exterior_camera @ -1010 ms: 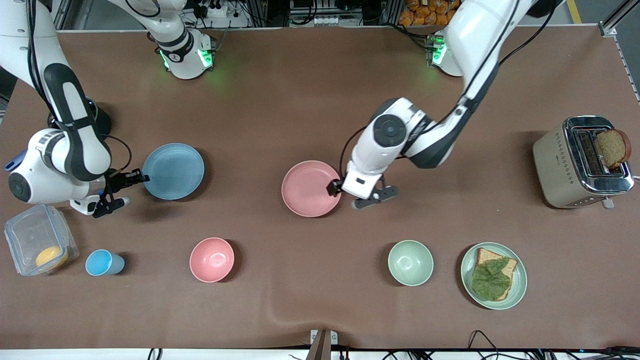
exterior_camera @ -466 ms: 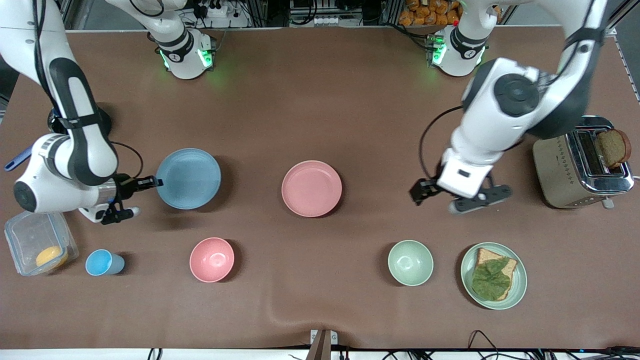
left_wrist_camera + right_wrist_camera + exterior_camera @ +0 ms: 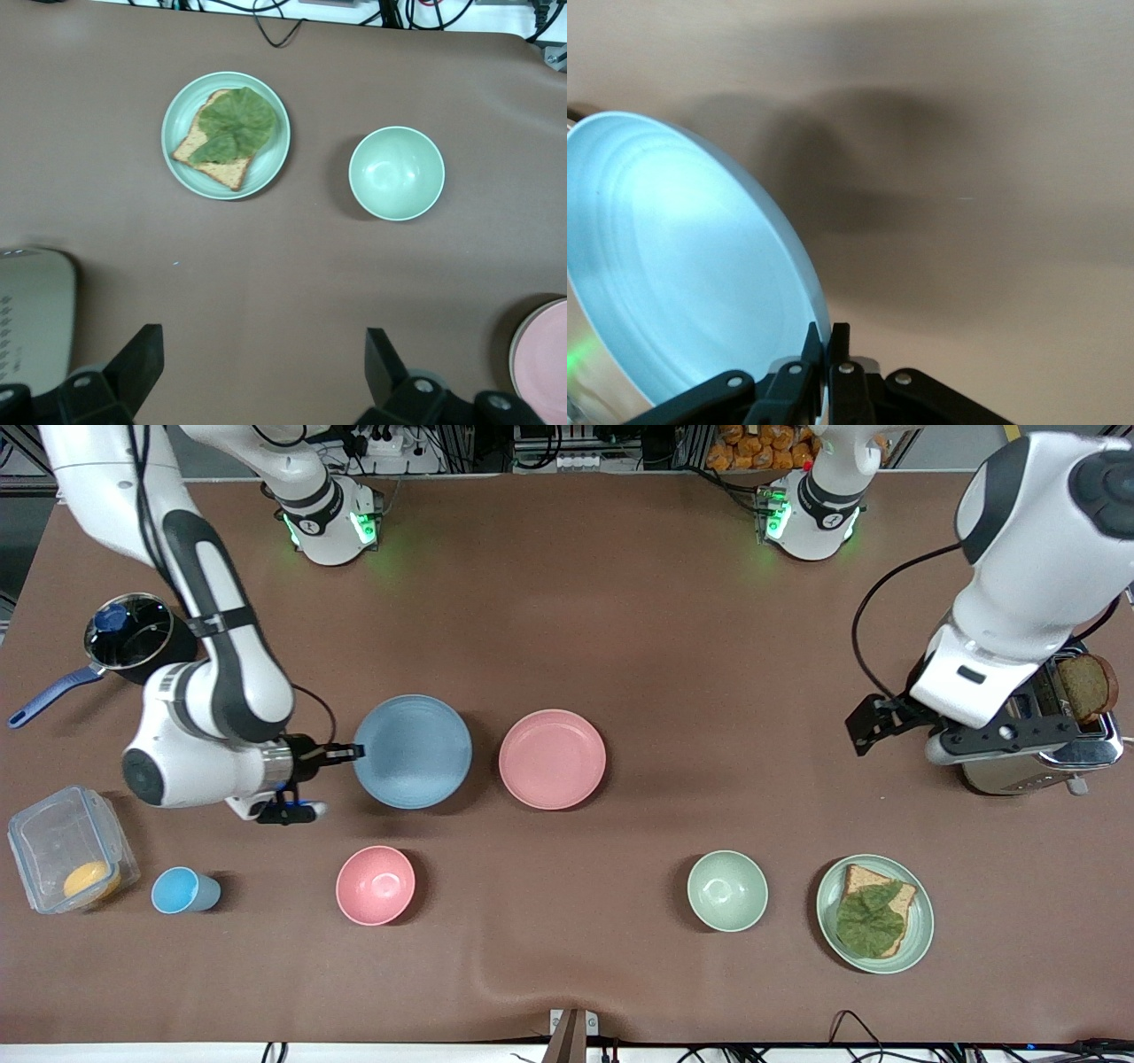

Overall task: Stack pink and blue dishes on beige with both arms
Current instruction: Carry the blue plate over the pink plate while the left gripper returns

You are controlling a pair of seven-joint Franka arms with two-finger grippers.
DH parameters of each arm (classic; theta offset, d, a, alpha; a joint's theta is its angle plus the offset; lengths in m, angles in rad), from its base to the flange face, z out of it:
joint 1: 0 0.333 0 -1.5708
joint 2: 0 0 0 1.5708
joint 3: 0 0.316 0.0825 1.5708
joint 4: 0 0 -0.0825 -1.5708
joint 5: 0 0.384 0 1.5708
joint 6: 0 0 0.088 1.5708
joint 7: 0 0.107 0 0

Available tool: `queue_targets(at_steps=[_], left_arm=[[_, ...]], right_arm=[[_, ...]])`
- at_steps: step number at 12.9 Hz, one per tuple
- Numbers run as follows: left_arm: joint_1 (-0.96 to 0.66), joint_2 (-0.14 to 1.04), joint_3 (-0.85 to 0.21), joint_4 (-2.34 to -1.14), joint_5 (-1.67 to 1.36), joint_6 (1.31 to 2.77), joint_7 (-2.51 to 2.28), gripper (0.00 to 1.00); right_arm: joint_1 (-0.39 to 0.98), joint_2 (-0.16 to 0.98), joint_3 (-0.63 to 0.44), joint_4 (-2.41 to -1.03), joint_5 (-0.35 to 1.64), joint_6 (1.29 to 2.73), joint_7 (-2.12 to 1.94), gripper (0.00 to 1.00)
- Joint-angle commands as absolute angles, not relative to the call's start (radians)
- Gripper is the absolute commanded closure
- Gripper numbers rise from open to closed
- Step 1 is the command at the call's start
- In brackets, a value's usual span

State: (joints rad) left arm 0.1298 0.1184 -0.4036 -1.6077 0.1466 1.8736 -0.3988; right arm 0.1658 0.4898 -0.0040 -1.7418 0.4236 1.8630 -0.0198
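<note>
My right gripper (image 3: 352, 753) is shut on the rim of the light blue plate (image 3: 413, 751) and holds it roughly level well above the table, close beside the pale pink plate (image 3: 552, 759). The right wrist view shows the fingers (image 3: 819, 347) pinching that plate (image 3: 682, 274) at its edge. The pink plate lies flat at mid-table, and its edge (image 3: 545, 359) shows in the left wrist view. My left gripper (image 3: 904, 731) hangs open and empty beside the toaster, with bare cloth between its fingers (image 3: 133, 372). The beige plate's rim shows beneath the pink plate in the left wrist view.
A toaster (image 3: 1028, 722) holding a bread slice stands at the left arm's end. Along the near side are a blue cup (image 3: 182, 890), pink bowl (image 3: 376, 884), green bowl (image 3: 727, 890) and green plate with toast (image 3: 875, 912). A pot (image 3: 133, 638) and plastic box (image 3: 66, 859) sit at the right arm's end.
The right gripper has carried the blue plate toward the pink plate. The left arm has swung away from the pink plate to the toaster, its fingers open.
</note>
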Motion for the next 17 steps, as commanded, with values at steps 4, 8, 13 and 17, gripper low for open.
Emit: queue_targets(at_steps=[4, 8, 13, 17], left_arm=[[0.135, 0.107, -0.417, -1.523, 0.15, 1.752, -0.388, 0.0], [0.109, 0.061, -0.335, -1.522, 0.127, 1.746, -0.231, 0.0], [0.031, 0.045, -0.178, -1.523, 0.091, 1.717, -0.128, 0.0], [0.034, 0.038, -0.167, -1.523, 0.083, 1.695, -0.117, 0.0]], right_arm=[[0.363, 0.543, -0.015, -1.683, 0.503, 1.959, 0.24, 1.0], [0.434, 0.612, -0.015, -1.6, 0.514, 1.988, 0.354, 1.0], [0.489, 0.653, -0.015, -1.594, 0.572, 2.031, 0.368, 1.0], [0.511, 0.663, -0.015, -1.594, 0.589, 2.031, 0.368, 1.0]])
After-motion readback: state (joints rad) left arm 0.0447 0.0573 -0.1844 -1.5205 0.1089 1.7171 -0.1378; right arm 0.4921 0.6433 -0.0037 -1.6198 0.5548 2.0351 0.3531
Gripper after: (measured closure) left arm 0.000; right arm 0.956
